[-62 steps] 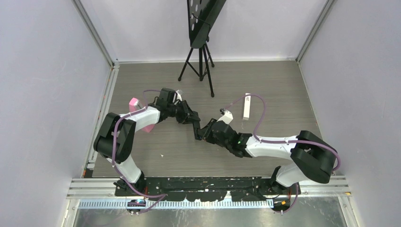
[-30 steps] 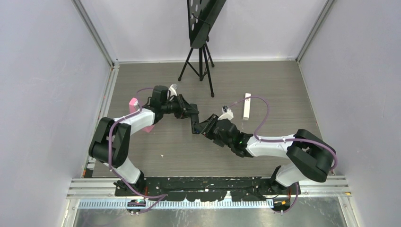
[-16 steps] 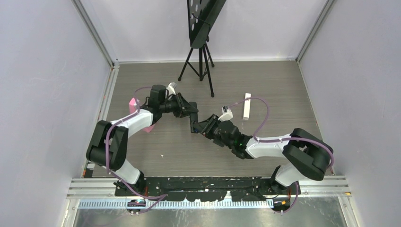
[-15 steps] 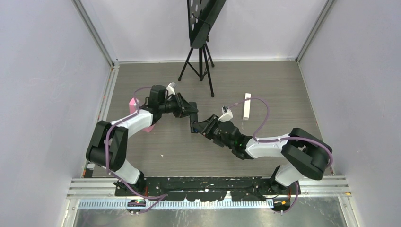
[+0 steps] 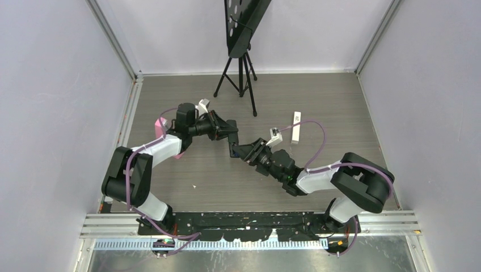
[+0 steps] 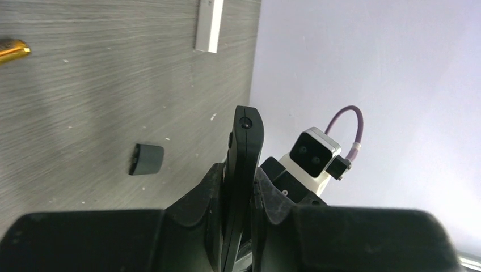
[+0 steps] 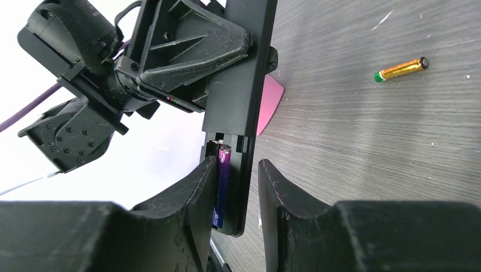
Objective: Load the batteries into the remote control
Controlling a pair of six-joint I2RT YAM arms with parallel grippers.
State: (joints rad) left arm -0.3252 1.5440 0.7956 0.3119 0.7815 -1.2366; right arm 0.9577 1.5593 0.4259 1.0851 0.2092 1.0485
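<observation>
My left gripper [image 5: 228, 135] [image 6: 238, 177] is shut on the black remote control [image 6: 244, 153] [image 7: 241, 85], held edge-on above the table. A purple battery [image 7: 220, 182] sits in the open compartment at the remote's lower end. My right gripper [image 5: 240, 151] [image 7: 238, 173] straddles that end with its jaws open. One finger [image 7: 201, 187] lies against the battery side. The other finger [image 7: 278, 192] stands off with a gap. An orange-yellow battery [image 7: 400, 69] [image 6: 11, 50] lies loose on the table. The other batteries are out of view.
A small grey cover piece [image 6: 146, 159] lies on the wood table below the remote. A white bar [image 5: 296, 126] [image 6: 209, 25] lies at the right, a pink object [image 5: 160, 123] [image 7: 268, 102] at the left. A black tripod [image 5: 241, 73] stands at the back.
Both arms have shifted a little toward the back, keeping the remote between them. The right wrist has turned and its elbow has swung in. The left grip on the remote is unchanged.
</observation>
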